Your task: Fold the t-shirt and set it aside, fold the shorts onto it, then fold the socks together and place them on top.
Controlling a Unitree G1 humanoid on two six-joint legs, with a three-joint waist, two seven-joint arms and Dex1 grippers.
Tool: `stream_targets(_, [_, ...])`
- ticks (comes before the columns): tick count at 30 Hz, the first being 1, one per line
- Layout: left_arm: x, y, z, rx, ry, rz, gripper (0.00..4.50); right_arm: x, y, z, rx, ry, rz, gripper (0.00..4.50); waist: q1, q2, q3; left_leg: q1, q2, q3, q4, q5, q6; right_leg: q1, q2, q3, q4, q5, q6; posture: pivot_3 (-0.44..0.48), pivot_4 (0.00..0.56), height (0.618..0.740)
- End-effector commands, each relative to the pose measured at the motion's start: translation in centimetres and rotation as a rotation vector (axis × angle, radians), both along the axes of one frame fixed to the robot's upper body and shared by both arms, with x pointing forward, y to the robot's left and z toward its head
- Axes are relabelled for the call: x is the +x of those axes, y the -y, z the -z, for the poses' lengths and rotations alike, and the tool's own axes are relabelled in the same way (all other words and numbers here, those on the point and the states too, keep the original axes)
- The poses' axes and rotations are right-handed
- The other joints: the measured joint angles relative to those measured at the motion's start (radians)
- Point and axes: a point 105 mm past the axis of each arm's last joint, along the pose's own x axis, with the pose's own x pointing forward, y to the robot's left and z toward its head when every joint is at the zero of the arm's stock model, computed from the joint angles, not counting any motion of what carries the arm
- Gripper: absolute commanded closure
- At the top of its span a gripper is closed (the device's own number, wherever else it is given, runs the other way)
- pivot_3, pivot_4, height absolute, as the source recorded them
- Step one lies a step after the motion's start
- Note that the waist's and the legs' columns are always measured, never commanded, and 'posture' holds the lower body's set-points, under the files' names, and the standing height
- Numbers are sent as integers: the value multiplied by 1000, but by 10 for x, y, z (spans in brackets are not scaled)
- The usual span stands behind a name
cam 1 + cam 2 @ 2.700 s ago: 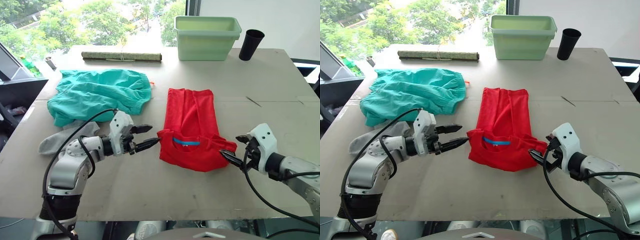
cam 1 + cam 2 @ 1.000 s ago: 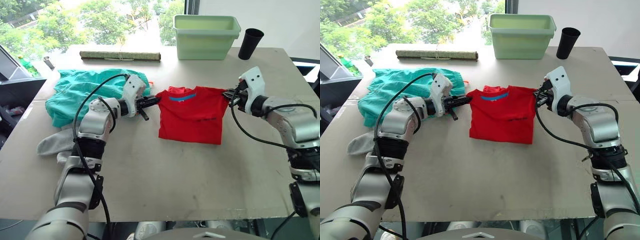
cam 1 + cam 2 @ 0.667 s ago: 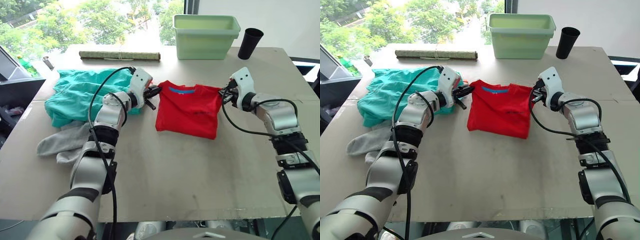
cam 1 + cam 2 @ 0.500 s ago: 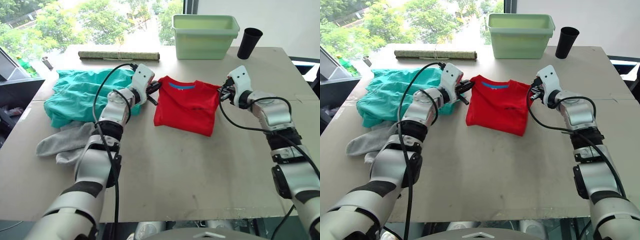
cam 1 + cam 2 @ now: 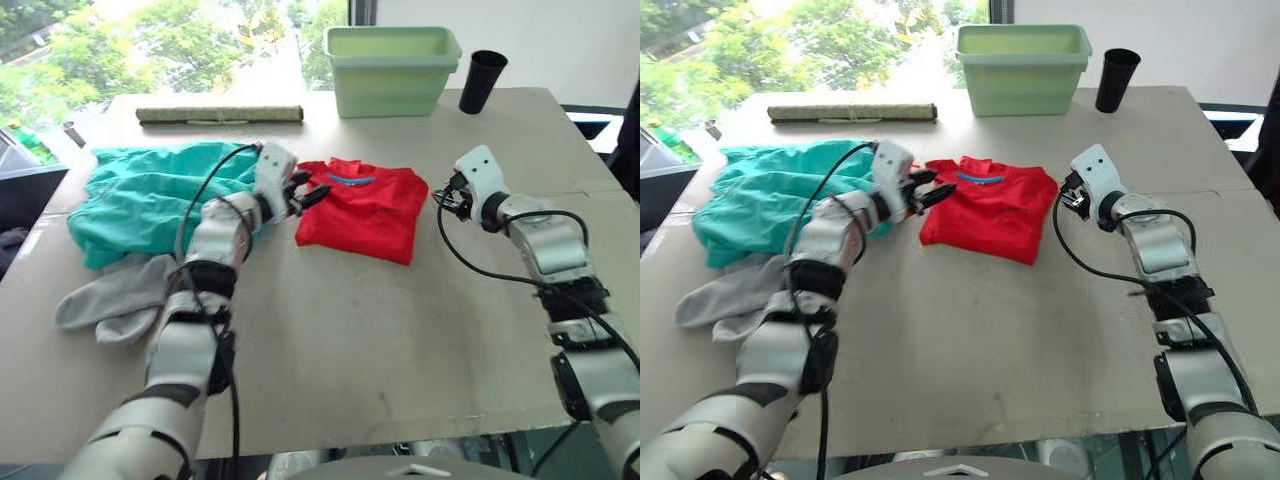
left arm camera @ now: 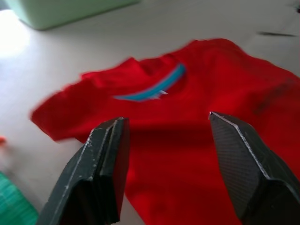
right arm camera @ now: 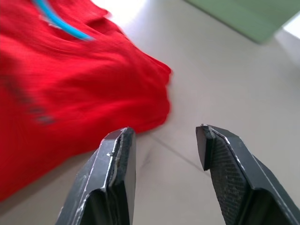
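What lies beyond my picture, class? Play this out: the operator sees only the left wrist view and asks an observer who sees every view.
Observer: The teal shorts lie bunched on the robot's left of the folded t-shirt.
Operator: And the socks?
Observer: The grey socks lie nearer the robot than the shorts, at their near edge.
Operator: Where is the right gripper?
Observer: The right gripper is open beside the t-shirt's right edge, holding nothing.
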Motion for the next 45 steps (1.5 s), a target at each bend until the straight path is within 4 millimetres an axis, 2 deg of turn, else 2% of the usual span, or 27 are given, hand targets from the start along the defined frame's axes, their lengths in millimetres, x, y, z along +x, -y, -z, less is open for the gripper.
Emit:
stream_targets(1, [-31, 9, -13, 99, 60, 197, 1459, -41, -34, -1, -1, -46, -244, 2252, 7, 0, 0, 0, 0, -1, 0, 0, -1, 0, 0, 0, -6, 0, 0, 0, 150, 731])
stream_targets(3, [-33, 4, -1, 175, 57, 207, 1459, -47, -40, 15, -62, -73, -281, 2252, 16, 1, 0, 3, 0, -2, -1, -1, 2, 2, 0, -1, -7, 1, -2, 0, 150, 731])
stream_targets(6, [-23, -2, 14, 270, 73, 170, 1459, -44, -50, 25, -76, -84, -288, 2252, 36, 1, 0, 12, -1, -2, -1, -1, 2, 10, -3, -2, -8, 1, -2, 0, 150, 731])
stream_targets(9, [-15, -5, 29, 341, 74, 152, 1459, -39, -56, 40, -122, -120, -288, 2252, 40, 0, 0, 12, -4, -2, -1, -1, 3, 10, -4, -3, -7, 1, -2, 0, 150, 731])
stream_targets(14, [4, -8, 51, 461, 90, 82, 1459, -20, -44, 70, -276, -173, -205, 2252, 47, 0, 0, 11, -5, -2, -1, 0, 1, 9, 1, -4, -7, 1, -2, 0, 150, 731])
stream_targets(15, [6, -7, 54, 476, 91, 87, 1426, -18, -42, 71, -275, -182, -191, 2502, 49, 0, 0, 11, -5, -2, -1, 1, -1, 9, 1, -4, -7, 1, -2, 0, 150, 731])
stream_targets(17, [6, -2, 58, 479, 88, 112, 1955, -17, -37, 72, -283, -194, -187, 3159, 49, 0, 0, 12, -5, -1, -1, 1, 0, 10, 1, -3, -7, 1, -2, 0, 150, 731])
stream_targets(18, [4, 2, 58, 464, 84, 140, 2295, -18, -34, 69, -276, -196, -186, 3658, 49, 0, -1, 12, -4, -1, -1, -1, 2, 10, 1, -3, -6, 1, -2, 0, 150, 731])
stream_targets(20, [-1, 8, 54, 434, 80, 184, 3171, -21, -30, 63, -259, -198, -188, 4499, 51, 0, -1, 13, -4, -1, 0, -1, 3, 10, 1, -3, -5, 1, -2, 0, 150, 731])
stream_targets(21, [-8, 13, 52, 407, 72, 225, 3713, -24, -27, 59, -250, -200, -195, 4500, 54, 0, -1, 13, -4, -1, 0, -1, 3, 10, 1, -3, -5, 1, -2, 0, 150, 731])
stream_targets(22, [-17, 16, 49, 380, 53, 275, 3877, -29, -24, 55, -246, -204, -202, 4500, 55, 0, 0, 13, -4, -1, 1, -1, 3, 10, 1, -3, -5, 1, -2, 0, 150, 731])
stream_targets(23, [-27, 18, 47, 360, 22, 308, 4483, -34, -20, 52, -247, -208, -207, 4500, 54, 0, 0, 12, -4, -1, 1, -1, 3, 10, 1, -3, -5, 1, -2, 0, 150, 731])
stream_targets(26, [-67, 19, 43, 364, -46, 411, 4483, -56, -10, 48, -257, -245, -235, 4500, 45, 0, 0, 10, -3, -1, -1, -2, 3, 9, 0, -2, -8, 1, -2, 0, 150, 731])
stream_targets(28, [-101, 20, 43, 361, -87, 441, 4483, -79, -5, 53, -270, -285, -250, 4500, 34, 0, 0, 7, -1, -2, -2, -2, 3, 8, -2, -1, -10, 1, -2, 0, 150, 731])
stream_targets(30, [-127, 19, 45, 353, -116, 416, 4483, -99, 1, 61, -301, -320, -241, 4500, 30, 0, 0, 6, 0, -3, -3, -2, 3, 7, -2, 0, -12, 1, -2, 0, 150, 731])
stream_targets(33, [-153, 20, 41, 249, -182, 327, 4483, -123, 3, 64, -264, -356, -248, 4500, 34, 0, 0, 5, 0, -3, -4, -2, 3, 6, -3, 0, -13, 1, -2, 0, 150, 731])
stream_targets(34, [-159, 20, 37, 188, -220, 313, 4114, -130, 3, 64, -254, -367, -269, 4156, 36, 1, 0, 5, 1, -3, -3, -2, 3, 6, -4, -1, -12, 1, -2, 0, 150, 731])
stream_targets(38, [-160, 3, 22, 37, -303, 229, 2517, -140, 1, 55, -211, -322, -279, 2557, 49, 1, 0, 9, 1, -4, -2, -3, 1, 10, -5, -3, -12, -1, -6, 0, 150, 731])
stream_targets(41, [-156, -18, 5, -5, -365, 244, 2517, -156, -9, 41, -91, -349, -383, 2557, 58, 1, 0, 10, 1, -4, -1, -2, 3, 11, -4, -4, -12, -1, -6, 0, 150, 731])
stream_targets(43, [-138, -26, -1, 22, -329, 208, 2517, -158, -18, 33, -26, -341, -439, 2557, 61, 1, 0, 10, 1, -4, -1, -2, 3, 11, -3, -5, -12, -1, -6, 0, 150, 731])
stream_targets(45, [-114, -31, -2, 62, -280, 152, 2517, -150, -28, 28, 19, -305, -464, 2557, 61, 1, 0, 10, 1, -4, -1, -1, 3, 12, -3, -7, -12, -1, -6, 0, 150, 731])
